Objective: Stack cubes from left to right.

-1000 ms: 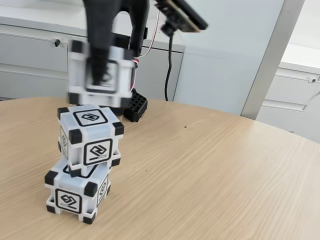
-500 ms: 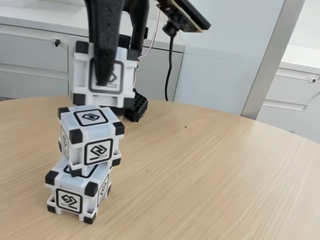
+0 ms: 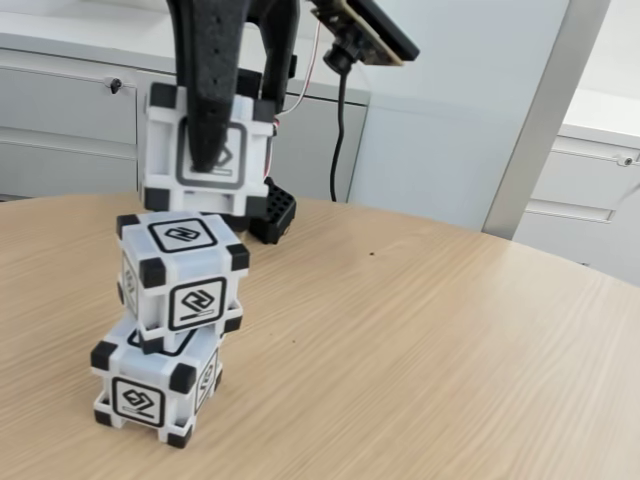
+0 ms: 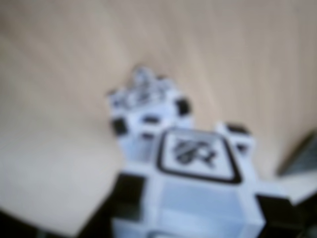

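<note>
Two cubes stacked near desk's front left edge: bottom cube [image 3: 152, 382], second cube [image 3: 180, 272] sitting skewed on it. Third cube [image 3: 207, 150] held just above by claw [image 3: 212, 140], clamped on opposite faces. Likely light, rigid, slick plastic. Wrist view blurred: held cube [image 4: 198, 193] over stack, alignment unclear.

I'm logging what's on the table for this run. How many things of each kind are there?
Cubes stacked on the table: 2, upper cube on lower cube
Cube held by the gripper: 1, held cube
Total: 3 cubes
</note>
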### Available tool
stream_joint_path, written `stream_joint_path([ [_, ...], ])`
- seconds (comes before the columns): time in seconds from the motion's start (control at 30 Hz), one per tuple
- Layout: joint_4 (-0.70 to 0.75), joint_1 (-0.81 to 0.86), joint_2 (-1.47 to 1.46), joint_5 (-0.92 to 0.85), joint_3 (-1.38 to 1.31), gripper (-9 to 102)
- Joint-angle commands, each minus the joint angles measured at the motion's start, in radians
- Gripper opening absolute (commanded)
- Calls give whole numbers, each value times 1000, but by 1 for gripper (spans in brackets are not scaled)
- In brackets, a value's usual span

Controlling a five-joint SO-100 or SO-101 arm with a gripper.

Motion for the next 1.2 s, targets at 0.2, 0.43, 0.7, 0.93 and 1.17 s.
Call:
stream_joint_path([
  [0.2, -17, 74, 6, -17, -2, 12],
  [0.43, -17, 69, 8, -3, -2, 13],
  [0.7, -17, 69, 8, -15, 0, 21],
  [0.93, -17, 69, 8, -18, 0, 26],
  [1.17, -15, 69, 8, -18, 0, 27],
])
